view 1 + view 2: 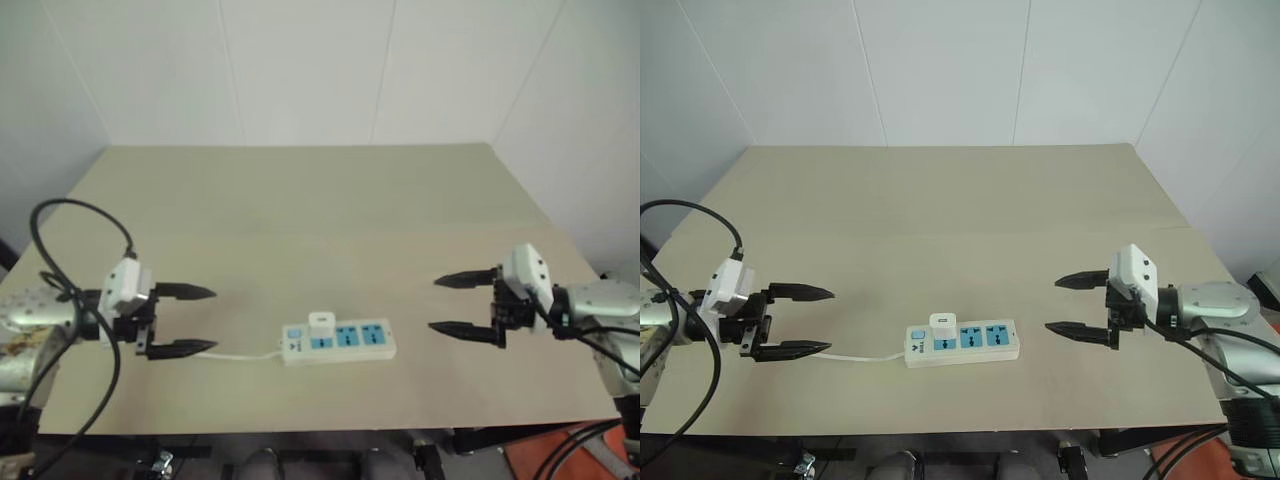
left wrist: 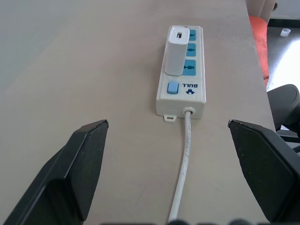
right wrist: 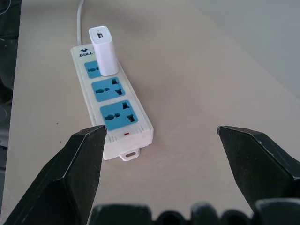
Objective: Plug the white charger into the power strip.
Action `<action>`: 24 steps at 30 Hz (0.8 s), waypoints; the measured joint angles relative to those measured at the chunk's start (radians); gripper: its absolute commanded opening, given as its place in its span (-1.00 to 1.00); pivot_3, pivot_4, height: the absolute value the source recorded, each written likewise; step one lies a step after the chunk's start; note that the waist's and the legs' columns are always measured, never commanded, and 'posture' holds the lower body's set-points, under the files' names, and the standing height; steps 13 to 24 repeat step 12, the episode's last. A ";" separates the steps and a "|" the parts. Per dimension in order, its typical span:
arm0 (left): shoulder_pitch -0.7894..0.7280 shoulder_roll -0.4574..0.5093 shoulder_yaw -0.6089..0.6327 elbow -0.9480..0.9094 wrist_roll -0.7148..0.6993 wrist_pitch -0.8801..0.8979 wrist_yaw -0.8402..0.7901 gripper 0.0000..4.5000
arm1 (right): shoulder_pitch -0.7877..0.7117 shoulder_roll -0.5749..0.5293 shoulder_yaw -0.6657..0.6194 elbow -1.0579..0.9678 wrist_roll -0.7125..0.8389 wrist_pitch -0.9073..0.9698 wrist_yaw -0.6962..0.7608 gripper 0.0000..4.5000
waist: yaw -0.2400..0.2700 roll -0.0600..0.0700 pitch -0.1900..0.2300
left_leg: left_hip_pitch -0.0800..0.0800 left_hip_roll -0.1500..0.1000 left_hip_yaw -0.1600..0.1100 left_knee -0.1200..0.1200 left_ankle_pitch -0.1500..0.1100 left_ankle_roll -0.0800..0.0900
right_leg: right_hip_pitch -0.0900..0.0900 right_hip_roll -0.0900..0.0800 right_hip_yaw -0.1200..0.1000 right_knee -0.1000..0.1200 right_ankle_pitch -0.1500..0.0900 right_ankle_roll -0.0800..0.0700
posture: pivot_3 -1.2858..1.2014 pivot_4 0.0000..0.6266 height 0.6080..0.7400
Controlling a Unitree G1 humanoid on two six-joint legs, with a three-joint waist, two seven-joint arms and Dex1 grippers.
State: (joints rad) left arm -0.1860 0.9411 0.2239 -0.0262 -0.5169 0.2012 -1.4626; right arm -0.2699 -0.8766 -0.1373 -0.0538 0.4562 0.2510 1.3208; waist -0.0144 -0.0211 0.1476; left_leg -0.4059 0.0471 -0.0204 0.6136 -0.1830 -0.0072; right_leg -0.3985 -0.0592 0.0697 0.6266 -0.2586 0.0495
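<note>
- On my screens the power strip (image 1: 962, 343) lies flat on the beige desk (image 1: 940, 200), close to the near edge and about midway between the left and right edges, its long side running along that edge.
- It is a long white plastic bar with three blue socket faces in a row, a small blue switch (image 2: 173, 87) at its cord end beside a blue printed logo, and a small red mark at the far end.
- The white charger (image 1: 942, 322) stands upright in the socket next to the switch, a small boxy white adapter with a slot in its top face; the two other sockets are free.
- A white cord (image 2: 183, 164) leaves the strip's switch end and runs along the desk toward the left edge, passing under my left gripper's lower finger.
- My left gripper (image 1: 795, 320) hangs above the desk near the left edge, its two black fingers spread wide and pointing at the strip, holding nothing and well apart from it.
- My right gripper (image 1: 1080, 304) hangs near the right edge, fingers likewise spread wide, empty, pointing back at the strip's free end and well apart from it.
- A black cable (image 1: 70, 215) loops up from the left wrist.
- White walls (image 1: 940, 70) meet the desk's far edge.
</note>
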 measured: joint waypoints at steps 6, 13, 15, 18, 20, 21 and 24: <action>0.000 0.000 0.000 -0.001 -0.014 0.021 0.012 0.98 | 0.025 -0.015 -0.008 -0.018 0.000 0.000 -0.001 1.00 | 0.000 0.000 0.000 | 0.000 0.000 0.000 0.000 0.000 0.000 | 0.000 0.000 0.000 0.000 0.000 0.000 | 0.03 -0.52 1.00; -0.003 0.000 -0.001 -0.002 -0.023 0.024 0.020 0.98 | 0.042 -0.017 -0.010 -0.032 0.000 0.000 -0.008 1.00 | 0.000 0.000 0.000 | 0.000 0.000 0.000 0.000 0.000 0.000 | 0.000 0.000 0.000 0.000 0.000 0.000 | 0.03 -0.52 1.00; -0.003 0.000 -0.001 -0.002 -0.023 0.024 0.020 0.98 | 0.042 -0.017 -0.010 -0.032 0.000 0.000 -0.008 1.00 | 0.000 0.000 0.000 | 0.000 0.000 0.000 0.000 0.000 0.000 | 0.000 0.000 0.000 0.000 0.000 0.000 | 0.03 -0.52 1.00; -0.003 0.000 -0.001 -0.002 -0.023 0.024 0.020 0.98 | 0.042 -0.017 -0.010 -0.032 0.000 0.000 -0.008 1.00 | 0.000 0.000 0.000 | 0.000 0.000 0.000 0.000 0.000 0.000 | 0.000 0.000 0.000 0.000 0.000 0.000 | 0.03 -0.52 1.00; -0.003 0.000 -0.001 -0.002 -0.023 0.024 0.020 0.98 | 0.042 -0.017 -0.010 -0.032 0.000 0.000 -0.008 1.00 | 0.000 0.000 0.000 | 0.000 0.000 0.000 0.000 0.000 0.000 | 0.000 0.000 0.000 0.000 0.000 0.000 | 0.03 -0.52 1.00; -0.003 0.000 -0.001 -0.002 -0.023 0.024 0.020 0.98 | 0.042 -0.017 -0.010 -0.032 0.000 0.000 -0.008 1.00 | 0.000 0.000 0.000 | 0.000 0.000 0.000 0.000 0.000 0.000 | 0.000 0.000 0.000 0.000 0.000 0.000 | 0.03 -0.52 1.00; -0.003 0.000 -0.001 -0.002 -0.023 0.024 0.020 0.98 | 0.042 -0.017 -0.010 -0.032 0.000 0.000 -0.008 1.00 | 0.000 0.000 0.000 | 0.000 0.000 0.000 0.000 0.000 0.000 | 0.000 0.000 0.000 0.000 0.000 0.000 | 0.03 -0.52 1.00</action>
